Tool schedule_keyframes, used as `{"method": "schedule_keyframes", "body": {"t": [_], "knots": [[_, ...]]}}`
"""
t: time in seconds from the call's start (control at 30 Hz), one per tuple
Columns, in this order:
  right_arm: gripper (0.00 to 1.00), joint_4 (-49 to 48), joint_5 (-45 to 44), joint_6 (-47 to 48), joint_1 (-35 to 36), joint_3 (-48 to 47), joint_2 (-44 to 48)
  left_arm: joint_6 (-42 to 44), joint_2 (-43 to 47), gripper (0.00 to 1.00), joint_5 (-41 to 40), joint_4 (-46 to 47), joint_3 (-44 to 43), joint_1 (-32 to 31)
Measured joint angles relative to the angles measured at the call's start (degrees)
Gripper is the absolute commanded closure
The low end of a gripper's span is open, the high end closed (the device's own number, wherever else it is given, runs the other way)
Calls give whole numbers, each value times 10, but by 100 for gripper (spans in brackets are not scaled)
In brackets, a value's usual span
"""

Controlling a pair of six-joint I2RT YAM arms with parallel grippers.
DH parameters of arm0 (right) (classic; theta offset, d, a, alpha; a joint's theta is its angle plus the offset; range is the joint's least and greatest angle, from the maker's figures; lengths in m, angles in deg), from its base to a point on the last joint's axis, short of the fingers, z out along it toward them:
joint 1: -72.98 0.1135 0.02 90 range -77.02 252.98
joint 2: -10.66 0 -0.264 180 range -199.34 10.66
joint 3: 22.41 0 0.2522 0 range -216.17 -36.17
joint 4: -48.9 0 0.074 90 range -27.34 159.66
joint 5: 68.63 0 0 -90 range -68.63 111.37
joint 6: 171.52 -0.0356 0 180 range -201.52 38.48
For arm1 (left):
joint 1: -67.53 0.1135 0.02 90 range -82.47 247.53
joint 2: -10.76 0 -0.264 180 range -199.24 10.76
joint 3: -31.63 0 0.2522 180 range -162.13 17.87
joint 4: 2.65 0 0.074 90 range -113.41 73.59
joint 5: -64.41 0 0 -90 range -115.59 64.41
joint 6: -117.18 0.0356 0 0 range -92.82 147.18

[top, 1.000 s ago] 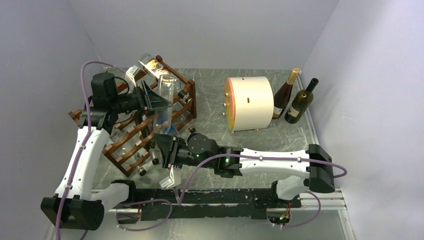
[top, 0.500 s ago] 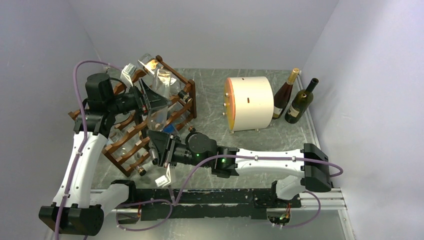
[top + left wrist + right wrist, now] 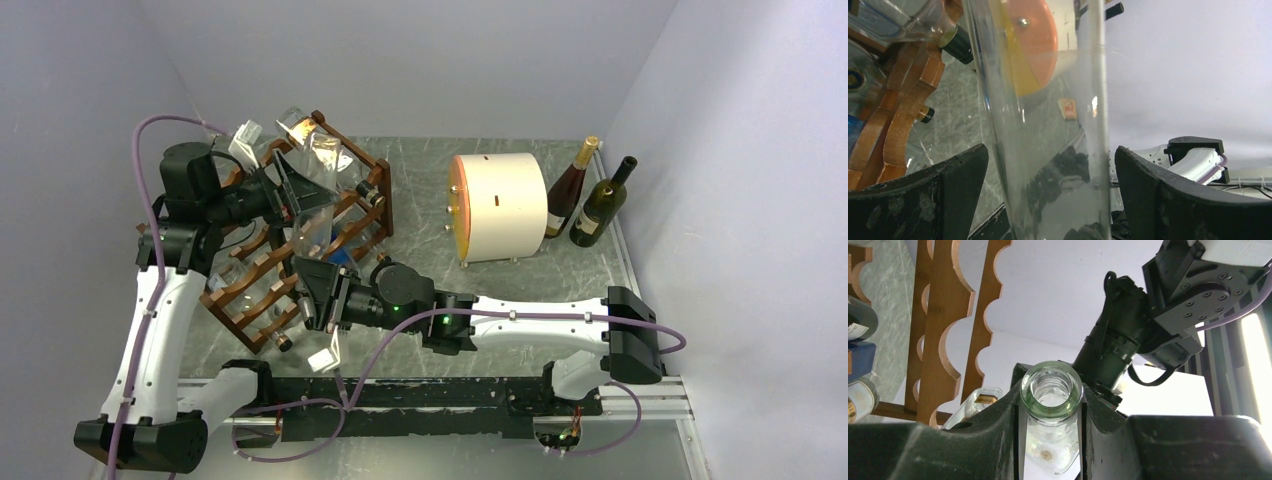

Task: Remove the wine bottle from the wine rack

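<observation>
With the right gripper (image 3: 1050,407) clamped on the bottle (image 3: 1048,100) neck and the left gripper (image 3: 1050,160) open around its body, the right should draw it straight out, clear of the rack (image 3: 943,315).

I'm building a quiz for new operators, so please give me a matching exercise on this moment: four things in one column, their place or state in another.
Things:
1. left gripper
2. right gripper
3. cream drum
4. dark green bottle

Place or state:
A. shut on the neck of the clear bottle
B. mid-table, orange end facing left
C. open, jaws either side of the clear bottle's body
D. by the right wall, off the rack

Pairs: 1-C, 2-A, 3-B, 4-D
</observation>
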Motion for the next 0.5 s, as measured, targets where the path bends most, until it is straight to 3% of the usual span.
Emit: {"method": "schedule_keyframes", "body": {"t": [0.5], "knots": [[100,-6,-57,-43,-10,2,41,24,62,0,-171,-47,-71,0]]}}
